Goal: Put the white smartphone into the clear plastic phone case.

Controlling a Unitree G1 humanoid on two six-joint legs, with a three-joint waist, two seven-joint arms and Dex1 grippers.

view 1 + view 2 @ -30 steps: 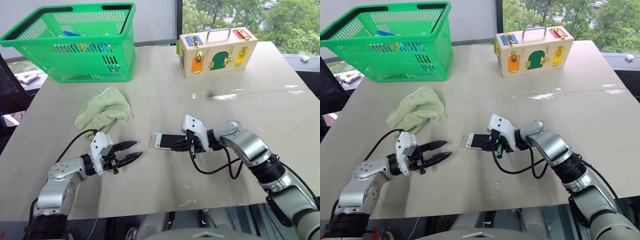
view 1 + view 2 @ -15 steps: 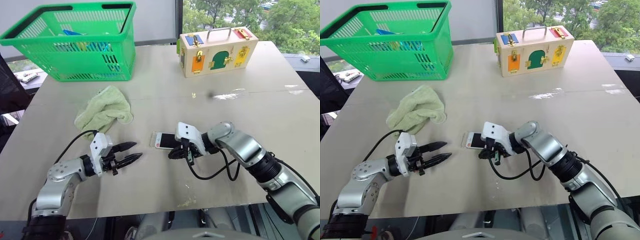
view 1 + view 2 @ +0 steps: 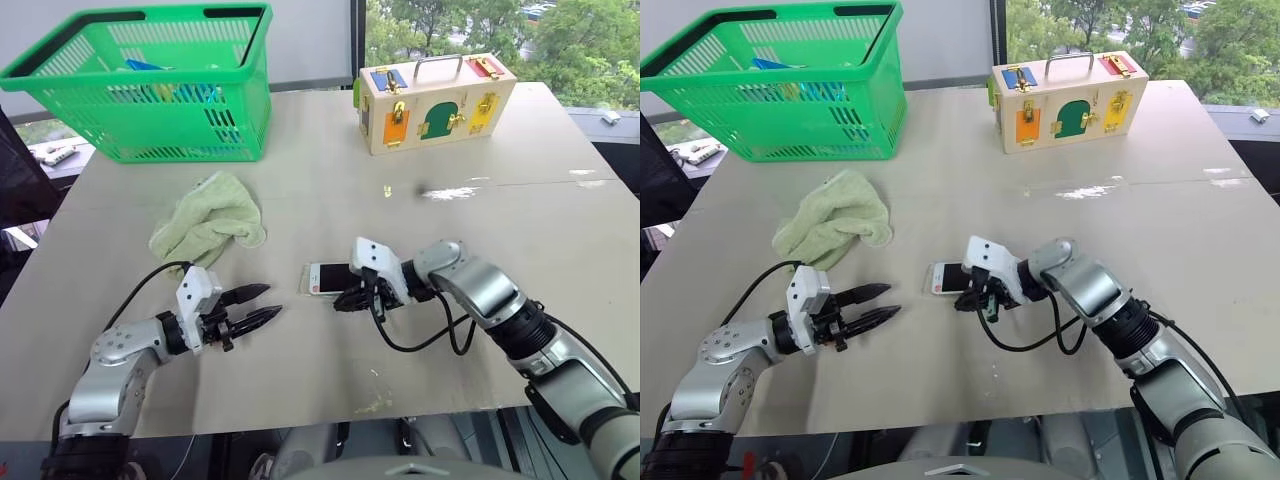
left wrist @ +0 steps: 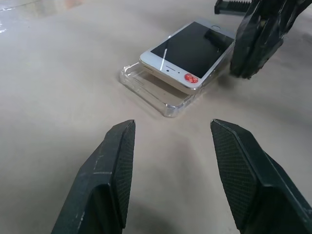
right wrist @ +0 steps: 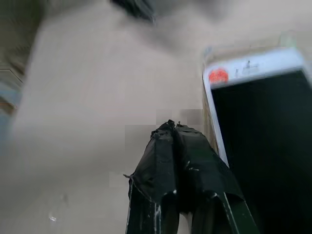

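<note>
The white smartphone (image 3: 328,277) lies screen up in the middle of the table, resting on the clear plastic phone case (image 4: 151,92). The case's transparent rim sticks out past the phone's end, which bears a red sticker. My right gripper (image 3: 345,302) is shut, and its black fingertips (image 5: 170,134) sit right at the phone's (image 5: 258,141) near long edge with nothing between them. My left gripper (image 3: 272,300) hovers low over the table to the left of the phone. It is open and empty, and its fingers (image 4: 117,165) point toward the case.
A crumpled green cloth (image 3: 208,220) lies behind my left arm. A green basket (image 3: 150,80) stands at the back left and a wooden latch box (image 3: 435,100) at the back right. The table's front edge (image 3: 300,425) runs close beneath both arms.
My right wrist has turned a little and its shut fingertips have slid slightly left along the phone's near edge. The phone has turned slightly; the case and left gripper have barely moved.
</note>
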